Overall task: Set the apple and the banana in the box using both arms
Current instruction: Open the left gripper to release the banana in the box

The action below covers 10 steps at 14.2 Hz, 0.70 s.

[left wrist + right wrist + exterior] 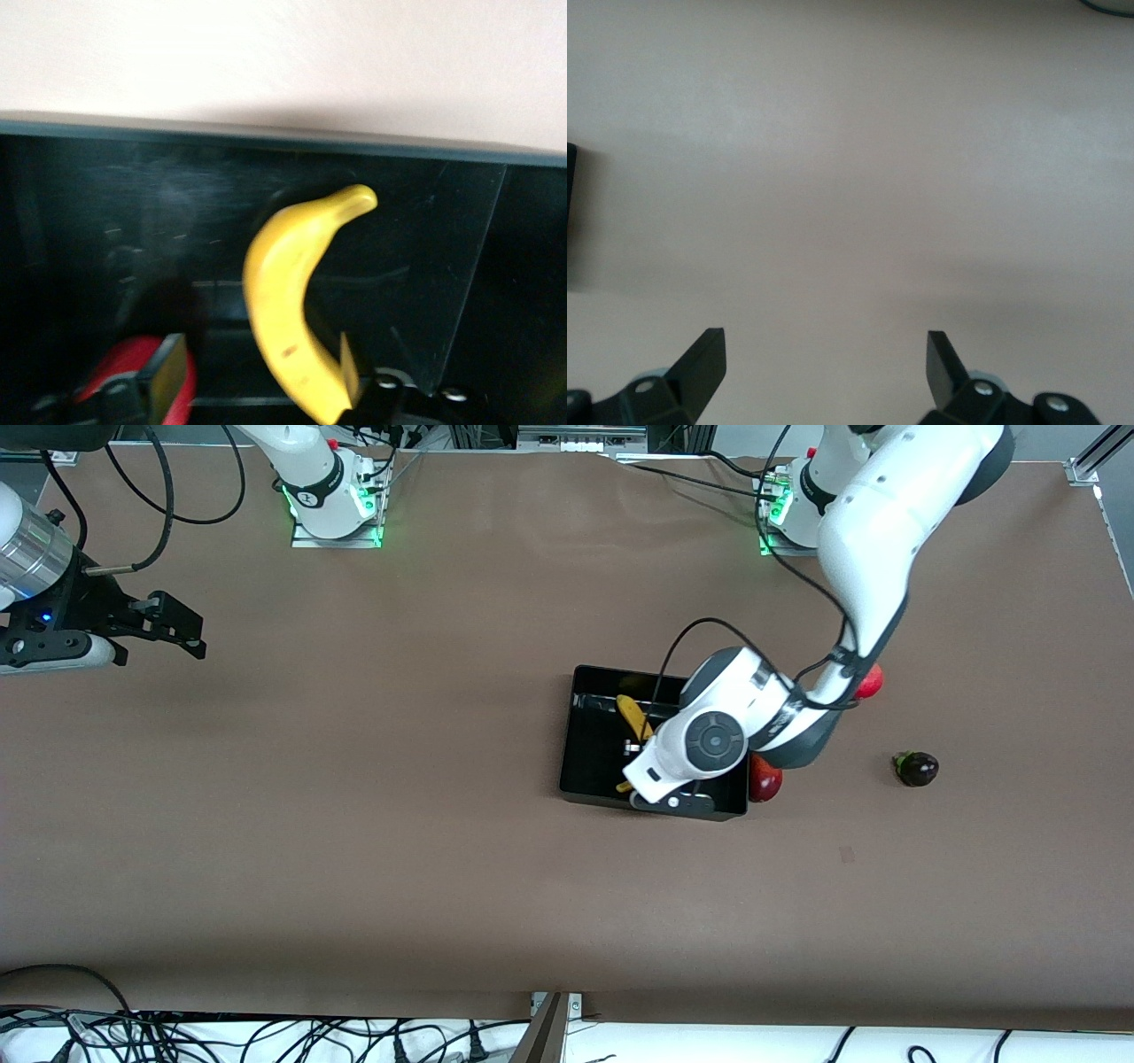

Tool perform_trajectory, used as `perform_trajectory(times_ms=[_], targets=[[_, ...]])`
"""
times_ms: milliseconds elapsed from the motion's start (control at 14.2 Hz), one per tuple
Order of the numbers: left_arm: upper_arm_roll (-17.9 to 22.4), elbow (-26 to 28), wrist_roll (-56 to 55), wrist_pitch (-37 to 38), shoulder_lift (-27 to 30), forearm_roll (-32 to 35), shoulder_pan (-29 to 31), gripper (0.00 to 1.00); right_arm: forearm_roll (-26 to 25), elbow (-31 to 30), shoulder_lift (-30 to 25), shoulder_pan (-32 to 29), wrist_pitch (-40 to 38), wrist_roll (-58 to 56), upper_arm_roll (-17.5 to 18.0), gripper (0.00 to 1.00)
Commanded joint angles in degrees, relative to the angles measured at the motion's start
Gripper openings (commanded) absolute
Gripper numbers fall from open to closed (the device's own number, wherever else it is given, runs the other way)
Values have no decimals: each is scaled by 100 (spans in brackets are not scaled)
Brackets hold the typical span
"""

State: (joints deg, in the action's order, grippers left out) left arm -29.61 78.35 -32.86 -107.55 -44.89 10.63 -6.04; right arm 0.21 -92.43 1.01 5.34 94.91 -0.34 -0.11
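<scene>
1. Left claw (259,372): low inside the box (592,766), fingers spread wider than the fruit between them, so judged released and not grasping.
2. Banana (283,292): directly under and between that claw's fingers, on the black floor of the box, curving away from the claw toward the box wall ahead of it. Close against one finger; cannot tell whether actually touching.
3. Right claw (177,631): waiting well apart from the box, up over bare desk (399,841) at the right arm's end, fingers wide apart, nothing between them or beneath them.
4. Done, judging by how things lie: banana and apple in the box.
5. Left to do: nothing more to place. A red shape visible in the box, partly behind one finger, taken to be the apple.
6. Dark red fruit (765,779): just beside the left claw, apparently against the outside of the box wall toward the left arm's end. Cannot tell whether this is the apple, but it is not the red shape by one finger in the left wrist view, which lies inside the box.
7. Also near the left arm: a second red fruit (872,682), partly hidden by the forearm, and a dark purple fruit (916,769) farther from the claw.
8. Placing finished, by this reading.
</scene>
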Motion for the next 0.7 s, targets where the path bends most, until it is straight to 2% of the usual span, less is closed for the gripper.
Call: perform_trajectory(times_ms=[0, 281, 422, 492, 633], targets=[[26, 66, 130, 856, 1066, 80, 374, 100, -30, 49, -5, -77, -25, 43, 37, 100], [-1, 49, 1629, 1578, 1955, 62, 1297, 100, -30, 49, -5, -77, -34, 43, 37, 100], [95, 144, 2220, 1702, 2376, -51, 1684, 100, -30, 49, -5, -77, -34, 43, 37, 100], [305, 232, 2231, 1703, 2623, -104, 1668, 100, -30, 49, -5, -77, -34, 43, 37, 100], [1645, 565, 2240, 1659, 3211, -585, 872, 100, -30, 49, -5, -77, -34, 43, 37, 100]])
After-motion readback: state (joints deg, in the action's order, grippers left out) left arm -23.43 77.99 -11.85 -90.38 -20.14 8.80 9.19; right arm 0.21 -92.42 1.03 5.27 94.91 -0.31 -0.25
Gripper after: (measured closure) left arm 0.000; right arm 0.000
